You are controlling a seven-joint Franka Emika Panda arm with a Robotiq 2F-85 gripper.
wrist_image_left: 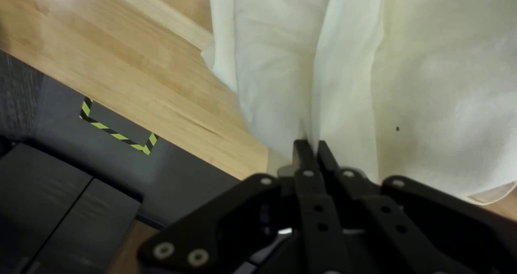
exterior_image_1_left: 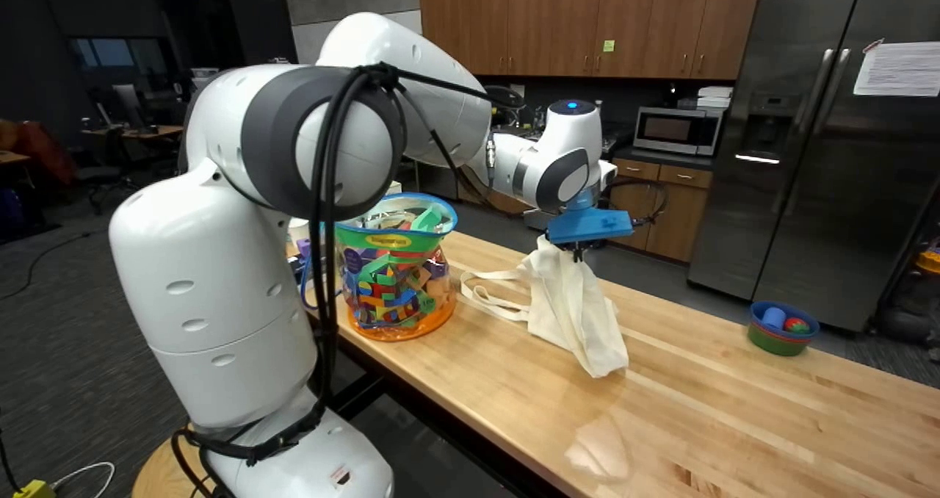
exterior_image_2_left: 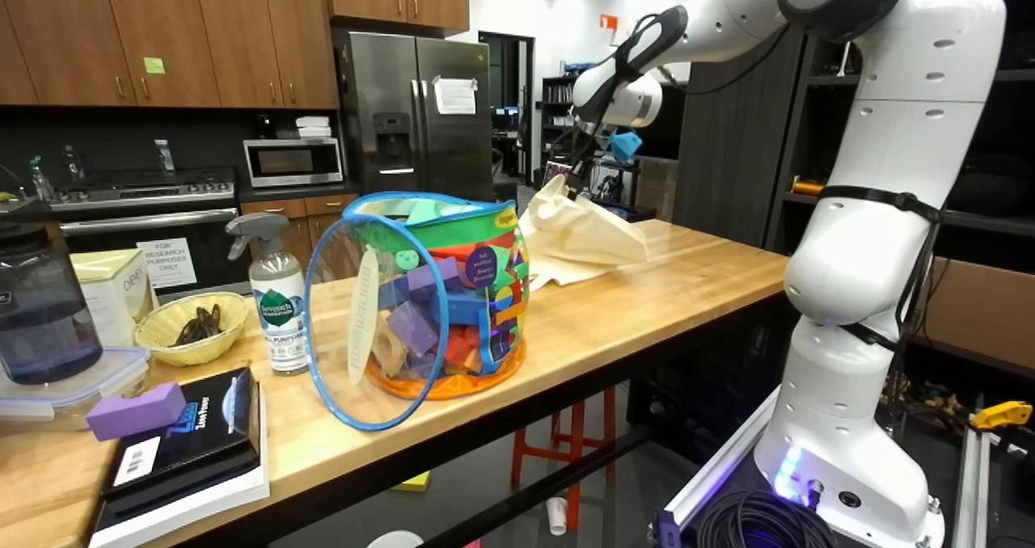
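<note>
In the wrist view, the fingers (wrist_image_left: 303, 157) are clenched on a fold of a cream cloth bag (exterior_image_1_left: 569, 311), the fabric pinched between their tips. From this grip the bag slopes down, its lower end resting on the wooden worktop (exterior_image_1_left: 690, 395), and its straps (exterior_image_1_left: 520, 314) lie on the side toward a clear tub of colorful blocks (exterior_image_1_left: 400, 292) with an orange base and a blue rim. In an exterior view the tub's round clear flap (exterior_image_2_left: 365, 314), also edged in blue, stands open at its side; near the flap is an upright spray bottle (exterior_image_2_left: 279, 314), and just beside that a pale yellow basket (exterior_image_2_left: 200, 351). Well apart from the cloth bag, nested bowls (exterior_image_1_left: 778, 346) stand on the worktop, holding a blue item (exterior_image_1_left: 773, 317) and a red item (exterior_image_1_left: 797, 325). Past the worktop come a microwave (exterior_image_1_left: 674, 129), a steel refrigerator (exterior_image_1_left: 775, 189) and brown wall cabinets (exterior_image_1_left: 559, 24).
</note>
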